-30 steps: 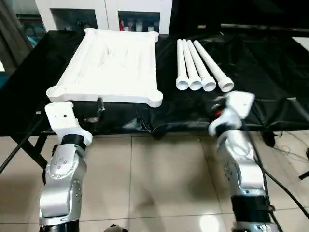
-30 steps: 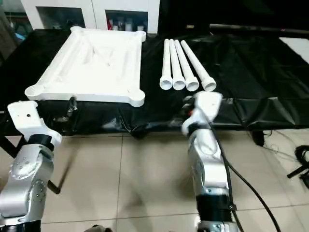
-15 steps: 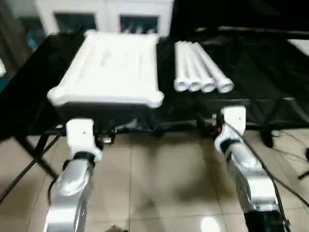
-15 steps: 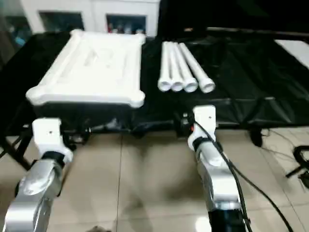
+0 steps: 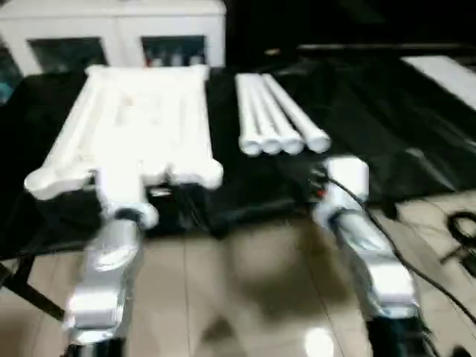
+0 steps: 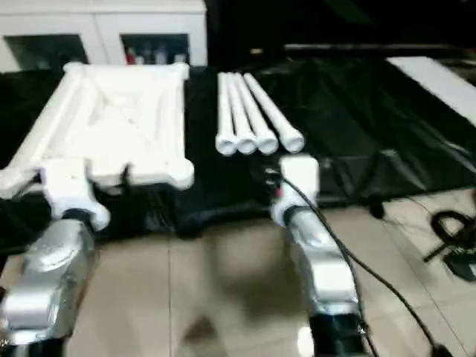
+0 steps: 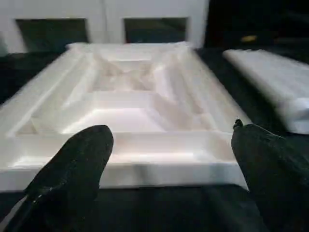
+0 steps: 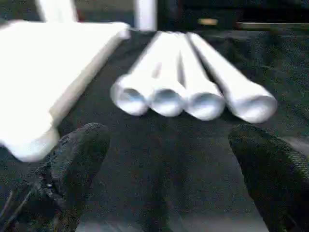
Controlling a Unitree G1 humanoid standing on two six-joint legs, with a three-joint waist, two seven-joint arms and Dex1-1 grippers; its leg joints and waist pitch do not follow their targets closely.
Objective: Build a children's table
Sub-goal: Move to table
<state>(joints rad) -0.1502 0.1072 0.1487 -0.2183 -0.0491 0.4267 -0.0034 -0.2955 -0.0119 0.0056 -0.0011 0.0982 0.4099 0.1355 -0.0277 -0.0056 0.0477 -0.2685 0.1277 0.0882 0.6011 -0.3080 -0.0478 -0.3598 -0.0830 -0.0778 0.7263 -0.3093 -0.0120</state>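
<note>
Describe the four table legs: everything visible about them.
The four legs are long white tubes, seemingly plastic, with hollow flared ends facing the robot. They lie side by side, touching, fanning slightly apart at the near ends, on the black cloth to the right of the tabletop. Nothing grips them; the right gripper sits open just short of them.

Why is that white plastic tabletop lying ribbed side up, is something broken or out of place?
Nothing stands out. The white plastic tabletop lies flat, ribs up, on the black cloth; four white tubular legs lie neatly side by side beside it.
</note>
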